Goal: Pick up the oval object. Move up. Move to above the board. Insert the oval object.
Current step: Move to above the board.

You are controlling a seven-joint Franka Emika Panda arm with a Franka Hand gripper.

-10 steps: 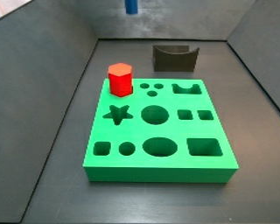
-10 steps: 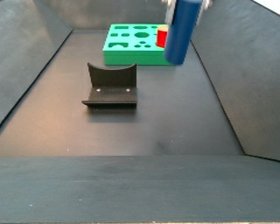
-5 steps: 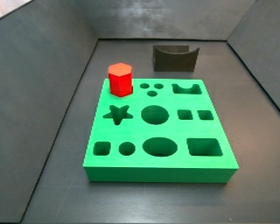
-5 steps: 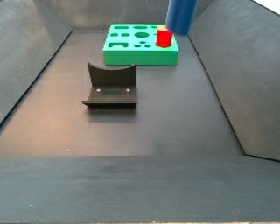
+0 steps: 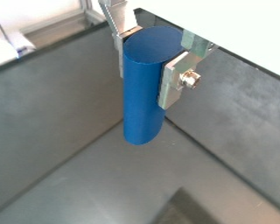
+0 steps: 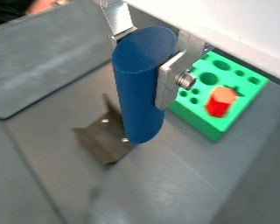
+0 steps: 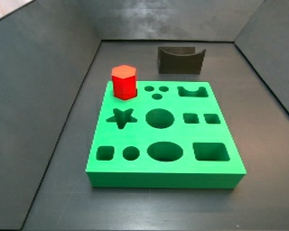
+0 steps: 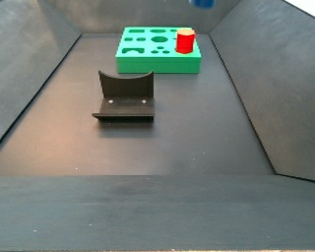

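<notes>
Wrist views: gripper point(image 5: 152, 59) pinching the oval object point(image 5: 146, 87), high above the floor.

Silver fingers point(image 5: 178, 72) clamp the blue peg near its top, peg approx. vertical, lower end free. In a wrist view the board point(image 6: 227, 89) lies well below and off to one side of the peg, w/ the red peg point(image 6: 220, 101) standing in it; the fixture point(image 6: 111, 139) sits on the floor roughly under the peg. In a side view only a blue sliver point(image 8: 204, 3) shows at the frame edge, above the board point(image 8: 157, 49); the other side view shows the board point(image 7: 166, 126) but no gripper. Risks, as judged: you're not yet over the oval hole point(image 7: 166, 152). Descend w/ the peg's long axis rotated vs. the hole and it'll jam on the rim. Grip is high, so any contact could tilt the peg. Keep clear of the red peg.
</notes>
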